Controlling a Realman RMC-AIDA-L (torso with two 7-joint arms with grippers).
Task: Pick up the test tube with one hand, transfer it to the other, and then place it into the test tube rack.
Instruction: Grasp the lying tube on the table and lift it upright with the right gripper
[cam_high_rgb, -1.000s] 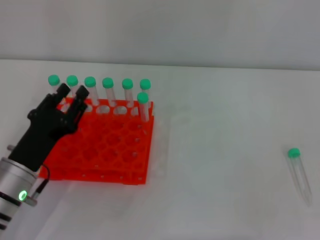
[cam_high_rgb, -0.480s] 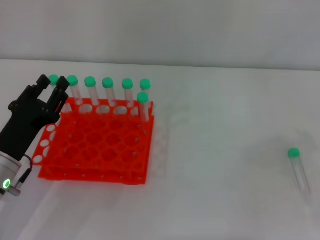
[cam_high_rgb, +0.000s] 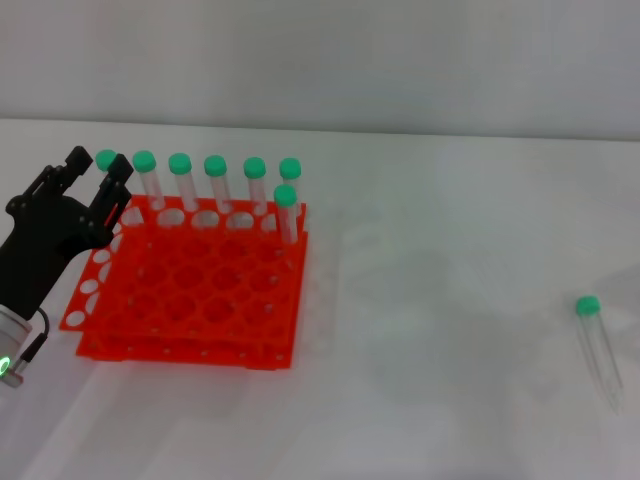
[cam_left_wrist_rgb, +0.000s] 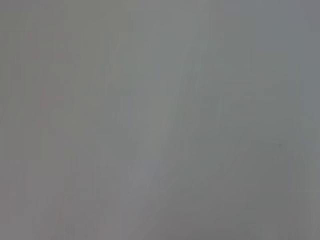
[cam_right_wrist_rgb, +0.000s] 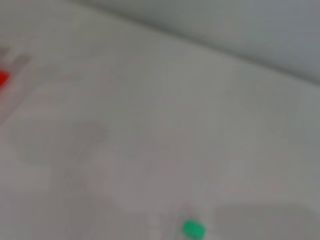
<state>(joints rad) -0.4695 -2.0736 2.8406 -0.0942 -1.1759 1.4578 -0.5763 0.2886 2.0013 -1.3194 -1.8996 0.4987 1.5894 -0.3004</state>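
Head view alone shows left end effector (cam_high_rgb: 92, 170) beside test tube rack (cam_high_rgb: 190, 290).

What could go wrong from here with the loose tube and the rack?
1. The tube lies flat on the table, far right of the rack; being round, it may roll when pinched.
2. The left pincer hovers, fingers apart, at the rack's far-left corner beside the standing tubes; a careless swing could knock them.
3. The right pincer is out of view.

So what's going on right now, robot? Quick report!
Left gripper open, empty, at the test tube rack's left edge. Right gripper out of sight. Test tube lying flat on the table, far right. Nothing in the way.
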